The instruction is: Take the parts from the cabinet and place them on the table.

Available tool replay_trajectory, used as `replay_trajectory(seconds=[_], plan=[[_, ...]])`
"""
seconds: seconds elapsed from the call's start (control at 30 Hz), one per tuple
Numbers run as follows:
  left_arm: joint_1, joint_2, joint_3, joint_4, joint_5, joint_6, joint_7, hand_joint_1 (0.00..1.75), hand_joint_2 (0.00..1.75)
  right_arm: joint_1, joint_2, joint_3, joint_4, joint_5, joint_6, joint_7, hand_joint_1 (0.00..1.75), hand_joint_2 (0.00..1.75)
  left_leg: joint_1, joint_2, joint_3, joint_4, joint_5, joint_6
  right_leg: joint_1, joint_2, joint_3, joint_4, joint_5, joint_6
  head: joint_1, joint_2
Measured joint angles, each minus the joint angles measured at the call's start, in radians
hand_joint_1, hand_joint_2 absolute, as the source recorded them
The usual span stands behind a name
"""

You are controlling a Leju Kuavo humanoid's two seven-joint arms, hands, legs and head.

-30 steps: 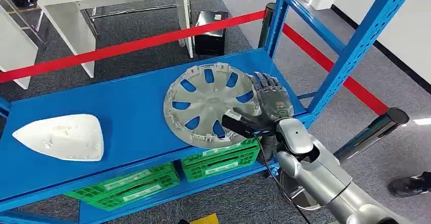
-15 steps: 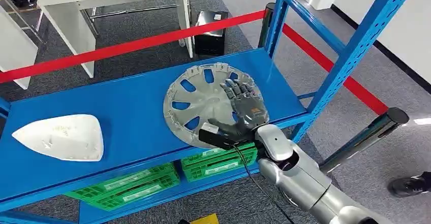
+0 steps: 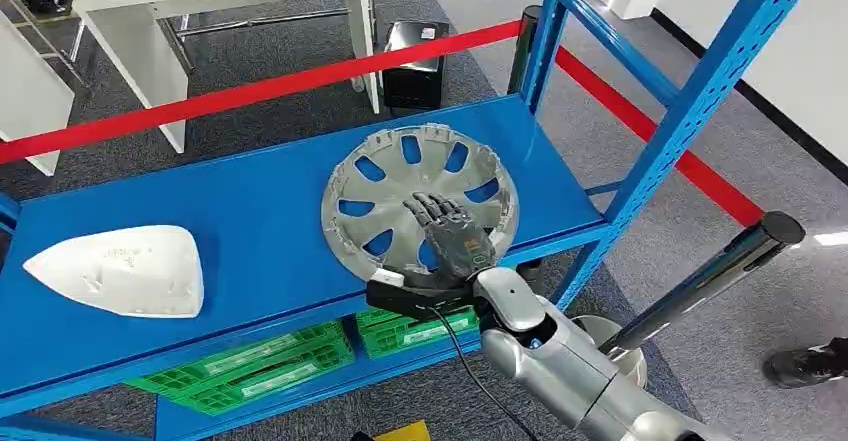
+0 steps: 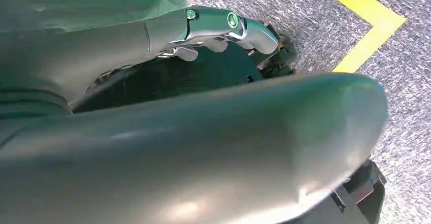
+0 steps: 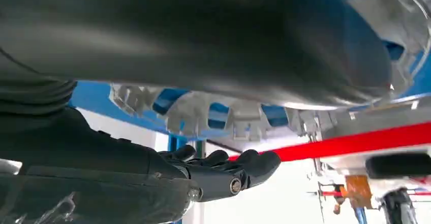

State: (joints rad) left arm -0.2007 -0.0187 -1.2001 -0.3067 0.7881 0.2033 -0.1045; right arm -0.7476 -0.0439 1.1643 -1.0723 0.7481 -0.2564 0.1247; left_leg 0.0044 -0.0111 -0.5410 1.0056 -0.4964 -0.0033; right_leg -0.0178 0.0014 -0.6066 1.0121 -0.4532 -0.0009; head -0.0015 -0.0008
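On the smooth blue metal shelf [image 3: 260,211] of the cabinet, above grey carpet and before a red rail [image 3: 250,91], lies the round, slotted silver wheel cover [image 3: 400,186]. A white, rounded-triangular shell [image 3: 120,269] rests far left. The right hand [image 3: 450,236] lies spread and released over the cover's near edge; the left hand's state I cannot tell.

Head view bright, evenly lit and sharp; both wrist views dim, close parts blurred, soft sheen

Green crates [image 3: 420,323] below, red tape [image 3: 250,91], yellow floor line [image 4: 363,18]
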Motion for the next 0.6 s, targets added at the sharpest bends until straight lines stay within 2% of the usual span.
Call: replay_trajectory(seconds=[0.33, 0.6], plan=[[-0.001, 0.0, 0.001, 0.0, 0.001, 0.0, 0.0, 0.0, 0.0, 0.008, 0.013, 0.016, 0.073, -0.065, 0.058, 0.001, 0.0, 0.0, 0.0, 0.0, 0.0, 0.0, 0.0, 0.0, 0.0, 0.0, 0.0, 0.0, 0.0, 0.0, 0.0, 0.0], [-0.001, 0.0, 0.001, 0.0, 0.0, 0.0, -0.003, 0.0, 0.0, 0.001, 0.032, 0.031, 0.143, -0.133, 0.146, 0.022, 0.0, 0.0, 0.0, 0.001, 0.002, 0.0, 0.0, 0.0, 0.0, 0.001, 0.001, 0.0, 0.0, 0.0, 0.0, 0.0]])
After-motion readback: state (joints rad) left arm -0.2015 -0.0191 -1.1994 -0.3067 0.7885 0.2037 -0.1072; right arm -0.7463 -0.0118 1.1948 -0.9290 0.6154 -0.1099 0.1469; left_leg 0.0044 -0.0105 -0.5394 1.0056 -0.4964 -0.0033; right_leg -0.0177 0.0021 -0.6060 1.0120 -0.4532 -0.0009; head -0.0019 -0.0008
